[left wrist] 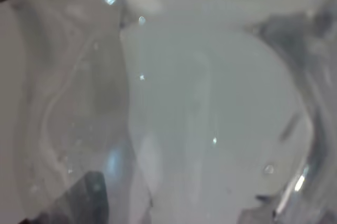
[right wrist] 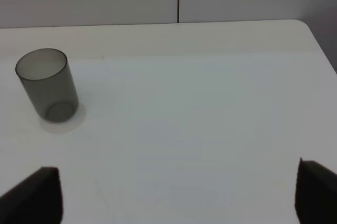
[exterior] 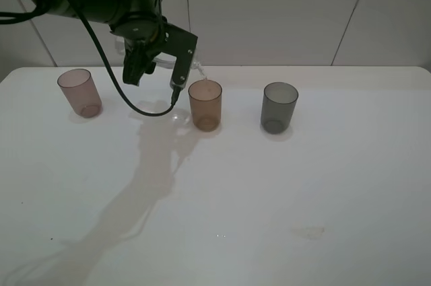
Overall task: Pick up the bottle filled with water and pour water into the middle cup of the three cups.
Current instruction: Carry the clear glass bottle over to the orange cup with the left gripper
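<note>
On the exterior high view, the left gripper hangs above the white bench, closed on the bottle. The bottle lies tipped nearly onto its side between the 2 dark fingers. Its neck end points at the middle cup, just above the rim on the side nearer the pinkish-mauve cup. The dark grey cup stands on the far side of the middle cup. All 3 are upright, in 1 row, well apart. The right gripper lies outside this view.

Left wrist view: the bottle fills the frame, blurred. Its wall is clear, with a few bright specks. The dark shapes at the edges are too blurred to name.

Right wrist view: the right gripper is open, with its 2 dark fingertips wide apart at the frame corners and only bench between them. The dark grey cup stands upright, well apart from the gripper, and is the 1 cup seen here.

Bottle: colourless and transparent, hard to separate from the pale wall behind. A thin stream of water is running from it into the middle cup.

Middle cup: translucent orange-brown, straight-sided. Its fill level is not readable.

Bench: matt white. The arm's shadow falls toward the near edge, and a small bright glint sits just beside the middle cup's base. A black cable loops down from the arm below the left gripper.

Wall: pale panels with thin dark seams.
</note>
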Robot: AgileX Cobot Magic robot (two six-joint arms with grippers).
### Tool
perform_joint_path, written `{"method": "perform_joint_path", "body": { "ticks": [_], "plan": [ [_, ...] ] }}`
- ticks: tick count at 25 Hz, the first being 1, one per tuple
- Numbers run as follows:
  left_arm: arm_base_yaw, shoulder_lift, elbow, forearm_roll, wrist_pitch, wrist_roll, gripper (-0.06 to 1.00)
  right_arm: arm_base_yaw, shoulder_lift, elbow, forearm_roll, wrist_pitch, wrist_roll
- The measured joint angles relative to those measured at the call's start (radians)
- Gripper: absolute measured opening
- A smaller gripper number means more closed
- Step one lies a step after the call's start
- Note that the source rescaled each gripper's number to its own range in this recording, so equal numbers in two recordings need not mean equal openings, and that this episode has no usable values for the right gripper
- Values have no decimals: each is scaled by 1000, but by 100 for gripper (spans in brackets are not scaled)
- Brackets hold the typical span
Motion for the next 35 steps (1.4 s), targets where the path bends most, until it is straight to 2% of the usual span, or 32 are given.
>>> {"method": "perform_joint_path", "body": {
  "ticks": [22, 35],
  "plan": [
    [0, 0, 0, 33, -14, 2, 2, 0, 0, 0, 0, 0, 0],
    [-1, 0, 47, 93, -15, 5, 2, 0, 0, 0, 0, 0, 0]
  ]
}}
